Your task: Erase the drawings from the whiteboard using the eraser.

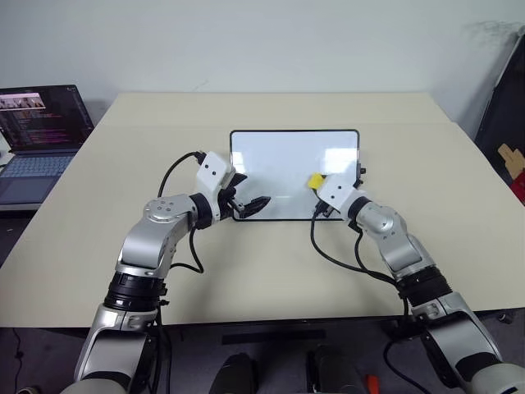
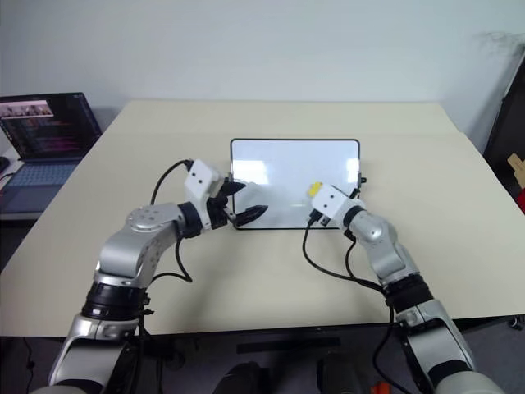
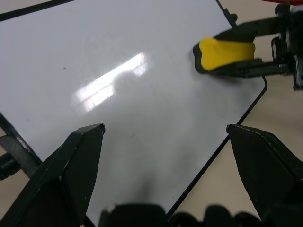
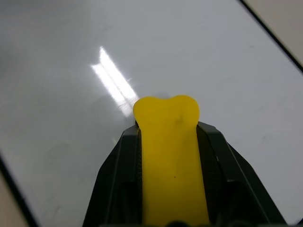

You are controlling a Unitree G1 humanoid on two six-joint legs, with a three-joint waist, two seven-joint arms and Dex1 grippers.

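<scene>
The whiteboard (image 1: 279,160) stands propped up on the table, ahead of both arms, its black frame all around it. The eraser (image 1: 315,180), a small yellow block, rests on the board's right part with my right gripper (image 4: 165,135) shut on it; its black fingers (image 4: 218,161) clamp both sides. My left gripper (image 1: 253,190) is open in front of the board's lower left corner, one finger (image 3: 71,175) on each side and nothing between them. The drawings are out of view: the surface I see is plain glossy white with light reflections.
An open laptop (image 1: 41,131) stands on a lower surface at the far left. The beige table (image 1: 262,271) stretches wide around the board. Dark items and cardboard (image 1: 510,160) stand past the table's right edge.
</scene>
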